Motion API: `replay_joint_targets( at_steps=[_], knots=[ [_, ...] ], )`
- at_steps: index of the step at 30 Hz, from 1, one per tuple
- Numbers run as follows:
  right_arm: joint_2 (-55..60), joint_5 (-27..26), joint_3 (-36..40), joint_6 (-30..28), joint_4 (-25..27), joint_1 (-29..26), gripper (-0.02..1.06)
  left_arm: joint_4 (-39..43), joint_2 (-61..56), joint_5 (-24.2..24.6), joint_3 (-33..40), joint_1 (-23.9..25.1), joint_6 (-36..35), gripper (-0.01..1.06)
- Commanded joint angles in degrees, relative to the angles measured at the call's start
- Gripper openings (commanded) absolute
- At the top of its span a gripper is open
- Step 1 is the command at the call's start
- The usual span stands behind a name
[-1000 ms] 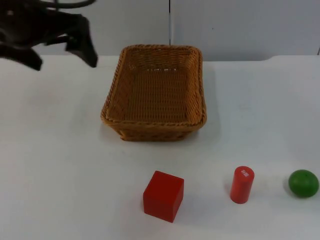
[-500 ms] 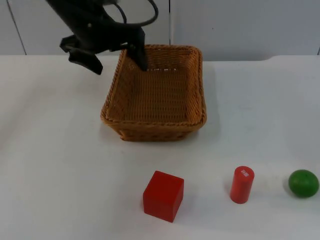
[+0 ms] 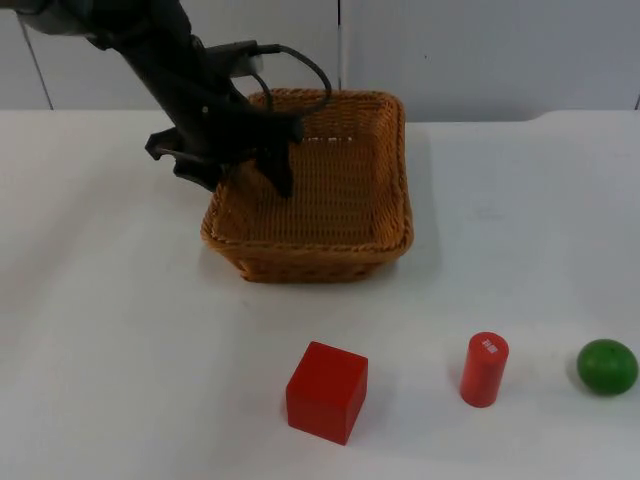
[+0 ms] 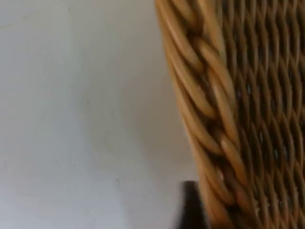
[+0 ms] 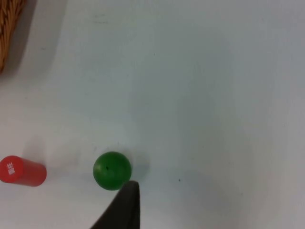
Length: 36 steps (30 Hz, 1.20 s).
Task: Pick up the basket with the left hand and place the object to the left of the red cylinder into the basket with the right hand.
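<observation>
Red cube (image 3: 327,391), left of the red cylinder (image 3: 484,369), is seen near the table's (image 3: 100,330) front edge. Green ball (image 5: 112,170) is seen beside that cylinder under the waiting right tool (image 5: 125,205), state untellable. Farther back, left tool (image 3: 237,172) straddles the basket's (image 3: 330,200) left rim, fingers spread, arm reaching down.

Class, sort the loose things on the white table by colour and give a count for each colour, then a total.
Red: 2, the red cube and the red cylinder
Green: 1, the green ball
Tan: 1, the wicker basket
Total: 4
</observation>
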Motion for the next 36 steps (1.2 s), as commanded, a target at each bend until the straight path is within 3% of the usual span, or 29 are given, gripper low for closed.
replay_joint_targets(
  at_steps=[1,4,6,15,30,34,36],
  knots=[
    [-0.07,-0.75,-0.41,0.11,-0.28,-0.10,1.05,-0.36,-0.17,0.13,-0.35,-0.35,0.16,0.43],
    [-0.07,-0.87,-0.41,0.11,-0.28,-0.10,1.05,-0.35,-0.17,0.10,-0.35,-0.35,-0.07,0.05],
    [-0.07,-0.87,-0.41,0.11,-0.28,-0.10,1.05,-0.35,-0.32,-0.20,-0.35,-0.35,-1.21,0.00],
    [-0.07,-0.87,-0.41,0.11,-0.28,-0.10,1.05,-4.96,-7.86,0.60,-0.46,-0.23,-2.88,0.00],
    [-0.07,-0.87,-0.41,0.11,-0.28,-0.10,1.05,-3.83,-25.46,16.88,0.12,2.24,-3.34,0.00],
    [-0.07,-0.73,-0.41,0.11,0.05,-0.10,1.05,-4.13,-29.94,18.17,5.83,4.74,-0.66,0.00],
    [-0.07,-0.11,-0.41,0.11,-0.02,-0.10,1.05,-4.98,-33.72,15.56,12.48,6.82,0.34,0.00]
  ],
)
